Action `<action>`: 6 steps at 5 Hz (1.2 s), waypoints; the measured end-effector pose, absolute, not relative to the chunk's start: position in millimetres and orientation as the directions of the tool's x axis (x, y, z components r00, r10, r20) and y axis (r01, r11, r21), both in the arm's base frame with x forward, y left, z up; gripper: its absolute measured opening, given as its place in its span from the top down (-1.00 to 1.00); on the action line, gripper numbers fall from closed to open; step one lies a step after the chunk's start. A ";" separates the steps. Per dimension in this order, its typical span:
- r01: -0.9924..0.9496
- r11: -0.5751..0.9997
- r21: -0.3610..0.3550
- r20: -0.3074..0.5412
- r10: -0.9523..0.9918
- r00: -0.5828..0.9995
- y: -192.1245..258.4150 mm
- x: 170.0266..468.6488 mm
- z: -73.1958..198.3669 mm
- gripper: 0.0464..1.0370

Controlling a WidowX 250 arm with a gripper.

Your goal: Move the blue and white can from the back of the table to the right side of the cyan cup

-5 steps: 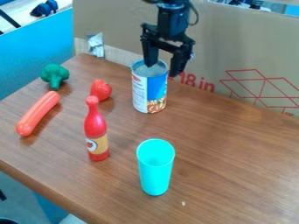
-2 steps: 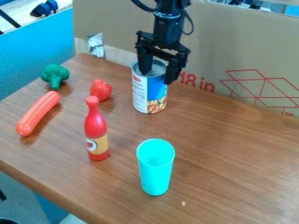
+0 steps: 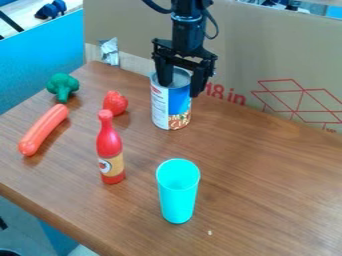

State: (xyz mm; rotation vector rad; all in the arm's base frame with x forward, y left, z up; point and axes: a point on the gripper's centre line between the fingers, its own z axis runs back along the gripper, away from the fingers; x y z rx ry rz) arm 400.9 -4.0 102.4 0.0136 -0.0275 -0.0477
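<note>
The can (image 3: 172,102) stands upright on the wooden table (image 3: 260,185), in the upper middle of the frame. The black gripper (image 3: 179,90) is at its top, with its two fingers spread wide, one inside the rim and one at the right side. Left of the can is a red strawberry (image 3: 115,103); farther left are the green broccoli (image 3: 63,86) and an orange sausage (image 3: 43,130). The red bottle (image 3: 109,150) stands left of centre, and the turquoise cup (image 3: 178,192) at the lower middle.
</note>
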 end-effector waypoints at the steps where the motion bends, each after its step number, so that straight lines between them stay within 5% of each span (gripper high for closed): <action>1: 0.030 1.000 -0.008 0.038 -0.030 0.999 -15.2 397.0 102.9 -0.93; 4: 0.168 0.985 -0.023 0.015 -0.168 0.986 -129.8 390.3 98.8 -0.93; 6: 0.240 0.969 -0.065 0.024 -0.239 0.971 -186.9 355.0 103.2 -0.93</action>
